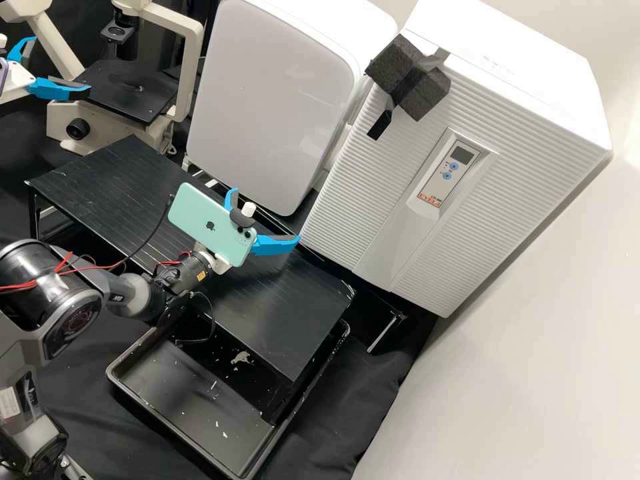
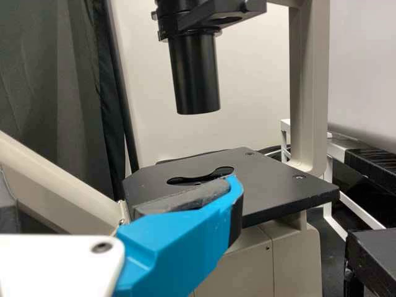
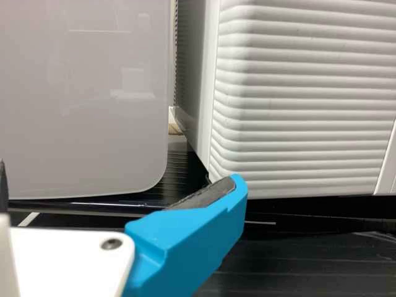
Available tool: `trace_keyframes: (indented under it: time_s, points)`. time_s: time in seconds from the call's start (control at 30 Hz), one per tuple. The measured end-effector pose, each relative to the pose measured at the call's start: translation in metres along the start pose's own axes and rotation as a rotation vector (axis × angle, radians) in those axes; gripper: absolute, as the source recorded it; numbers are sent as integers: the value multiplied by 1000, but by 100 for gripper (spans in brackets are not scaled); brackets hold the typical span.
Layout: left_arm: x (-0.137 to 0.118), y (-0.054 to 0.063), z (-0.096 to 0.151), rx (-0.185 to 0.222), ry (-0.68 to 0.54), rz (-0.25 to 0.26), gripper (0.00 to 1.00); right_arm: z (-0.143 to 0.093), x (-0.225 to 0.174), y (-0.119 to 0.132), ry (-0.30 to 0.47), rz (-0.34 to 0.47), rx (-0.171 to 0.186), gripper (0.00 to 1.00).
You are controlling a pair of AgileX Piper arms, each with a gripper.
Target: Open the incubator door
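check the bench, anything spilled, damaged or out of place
Yes: pale flecks and a larger pale patch in the black tray look like spilled or flaked material; I can't tell which. Dark foam blocks taped to the incubator at its upper front edge look improvised.

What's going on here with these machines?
Two robot arms are at work, and the job is opening the incubator. Its ribbed door is still shut. The right gripper, fingers open and holding nothing, is near the door's lower corner, above the black stand. The left gripper is beside the microscope, also open and empty.
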Motion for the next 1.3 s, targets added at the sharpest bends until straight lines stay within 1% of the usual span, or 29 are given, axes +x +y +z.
trace_keyframes:
  time_s: [0.3, 0.4, 0.47, 0.5, 0.6, 0.63, 0.67, 0.7, 0.73, 0.8, 0.83, 0.87, 0.93, 0.97, 1.0, 1.1, 1.13, 1.17, 1.2, 1.23, 1.3]
  points:
    - [0, 0, 0, 0, 0, 0, 100, 0, 0, 0, 0, 0, 0, 100]
    - [0, 0, 0, 0, 0, 0, 100, -5, -2, 5, 10, 11, -1, 100]
    - [0, 0, 0, 0, 0, 0, 100, -11, -5, 13, 18, 30, 1, 100]
    - [0, 0, 0, 0, 0, 0, 100, -14, -6, 20, 21, 51, 7, 100]
    - [0, 0, 0, 0, 0, 0, 100, -28, -8, 41, 35, 146, 52, 100]
    - [0, 0, 0, 0, 0, 0, 100, -33, -8, 49, 42, 184, 61, 100]
    - [0, 0, 0, 0, 0, 0, 100, -37, -7, 56, 45, 217, 60, 100]
    - [0, 0, 0, 0, 0, 0, 100, -42, -5, 63, 44, 257, 70, 100]
    - [0, 0, 0, 0, 0, 0, 100, -49, -4, 71, 39, 308, 80, 100]
    - [0, 0, 0, 0, 0, 0, 100, -58, -2, 79, 20, 368, 93, 100]
    - [0, 0, 0, 0, 0, 0, 100, -67, 1, 84, 4, 407, 89, 100]
    - [0, 0, 0, 0, 0, 0, 100, -72, 1, 85, -12, 425, 103, 100]
    - [0, 0, 0, 0, 0, 0, 100, -85, 3, 84, -39, 446, 101, 100]
    - [0, 0, 0, 0, 0, 0, 100, -91, 3, 84, -49, 449, 86, 100]
    - [0, 0, 0, 0, 0, 0, 100, -98, 4, 82, -58, 451, 83, 100]
    - [0, 0, 0, 0, 0, 0, 100, -121, 4, 80, -57, 470, 69, 100]
    - [0, 0, 0, 0, 0, 0, 100, -130, 5, 79, -61, 482, 56, 100]
    - [0, 0, 0, 0, 0, 0, 100, -136, 5, 79, -61, 498, 61, 100]
    - [0, 0, 0, 0, 0, 0, 100, -143, 5, 80, -66, 522, 49, 100]
    - [0, 0, 0, 0, 0, 0, 100, -148, 6, 82, -71, 544, 53, 100]
    - [0, 0, 0, 0, 0, 0, 100, -154, 8, 83, -99, 577, 46, 100]
